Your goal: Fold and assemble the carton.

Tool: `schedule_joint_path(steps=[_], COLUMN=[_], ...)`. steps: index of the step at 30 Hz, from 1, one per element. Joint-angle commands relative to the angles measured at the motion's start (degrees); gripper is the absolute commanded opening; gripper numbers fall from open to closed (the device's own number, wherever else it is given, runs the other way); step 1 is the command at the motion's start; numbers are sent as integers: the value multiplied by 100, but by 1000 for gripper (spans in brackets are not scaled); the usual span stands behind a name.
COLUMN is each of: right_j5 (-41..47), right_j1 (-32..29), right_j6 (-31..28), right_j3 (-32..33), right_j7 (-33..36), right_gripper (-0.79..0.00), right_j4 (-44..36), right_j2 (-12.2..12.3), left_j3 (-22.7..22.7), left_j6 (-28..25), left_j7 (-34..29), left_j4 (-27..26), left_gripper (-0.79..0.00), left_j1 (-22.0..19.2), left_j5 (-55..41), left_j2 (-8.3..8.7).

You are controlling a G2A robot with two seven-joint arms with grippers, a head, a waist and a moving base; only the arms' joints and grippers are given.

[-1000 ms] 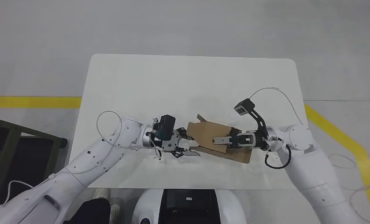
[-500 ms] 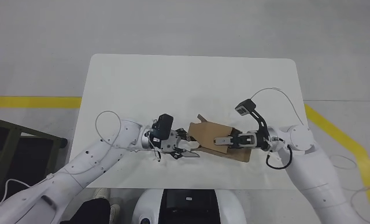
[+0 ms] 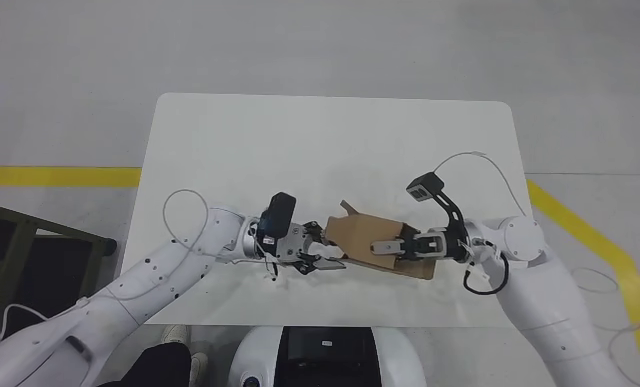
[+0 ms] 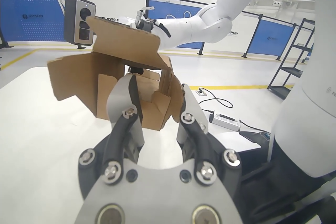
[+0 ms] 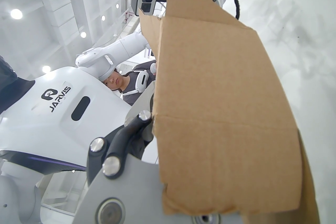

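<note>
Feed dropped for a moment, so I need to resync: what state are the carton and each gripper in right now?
carton: half erected, one end open, flaps unfolded.
left gripper: open, fingers straddling the carton's near edge.
right gripper: shut on the carton's top panel.

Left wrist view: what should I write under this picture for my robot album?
The open left gripper sits at the open end of a half-folded brown carton over a white table.

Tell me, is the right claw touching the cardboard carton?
Touching. In the top view, the right claw clamps the carton's top panel, one finger lying flat on the cardboard; the left wrist view shows its other finger underneath.
</note>
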Motion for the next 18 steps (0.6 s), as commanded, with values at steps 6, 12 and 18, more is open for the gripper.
schedule_joint_path(steps=[6, 12, 18], right_j5=[102, 176, 203], right_j1=[-18, -14, -3], right_j6=[-16, -31, -46], right_j3=[2, 4, -5], right_j7=[108, 194, 248], right_gripper=[-785, -785, -785], right_j4=[-26, -26, -10], right_j2=[7, 11, 14], left_j3=[177, 308, 375], left_j6=[0, 0, 0], left_j7=[0, 0, 0], left_j4=[-10, -12, 4], left_gripper=[-471, -456, -437], left_j1=[-122, -211, -260], left_j5=[-175, -271, -364], left_j2=[9, 22, 33])
